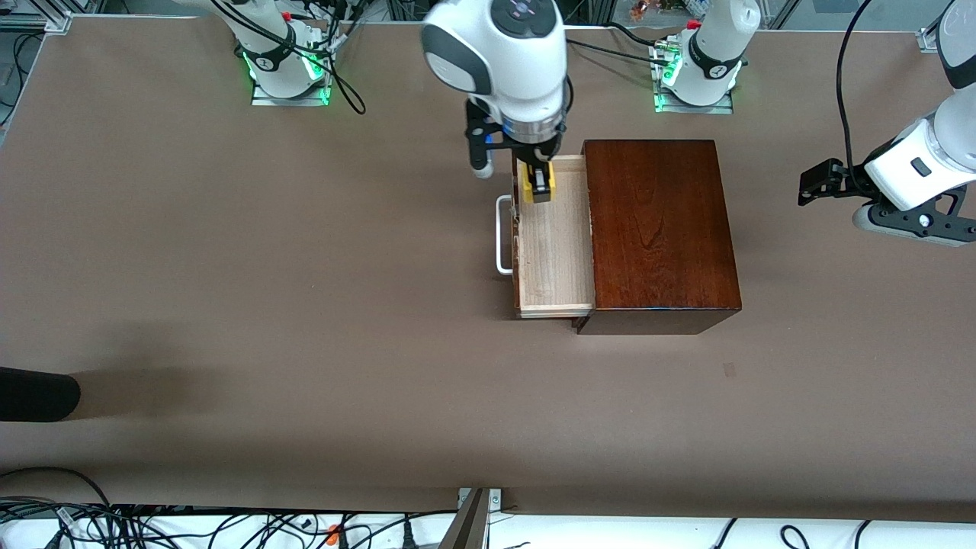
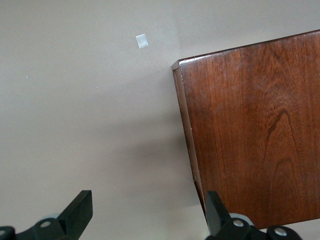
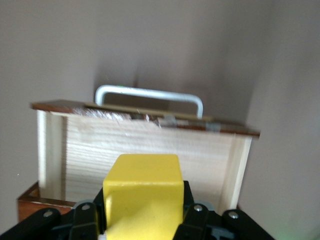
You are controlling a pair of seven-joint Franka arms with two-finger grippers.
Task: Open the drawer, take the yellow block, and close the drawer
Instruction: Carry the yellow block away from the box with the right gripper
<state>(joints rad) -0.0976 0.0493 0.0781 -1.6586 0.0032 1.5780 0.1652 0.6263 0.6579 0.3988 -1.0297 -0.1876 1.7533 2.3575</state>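
Just above the centre of the front view, the right gripper (image 1: 540, 181) hangs over the open drawer (image 1: 555, 252), pinching the yellow block (image 1: 541, 187) between its fingers. In the right wrist view the yellow block (image 3: 142, 195) fills the lower middle of the frame, clamped between the black fingers (image 3: 82, 220), with the pale drawer (image 3: 145, 150) tray behind it and the white handle (image 3: 149, 96) above it in the frame. The block looks lifted clear of the tray floor, though the angle makes that hard to confirm. The drawer stands pulled out of the dark wooden box (image 1: 657, 229) toward the right arm's end of the table, its handle (image 1: 502, 235) at the centre of the front view. At the right edge of the front view the left gripper (image 1: 820, 183) waits in the air over bare table (image 1: 229, 267), beside the box; its fingers (image 2: 77, 212) are spread wide apart with nothing between them, seen along the bottom of the left wrist view, with the box (image 2: 255, 130) on that frame's right.
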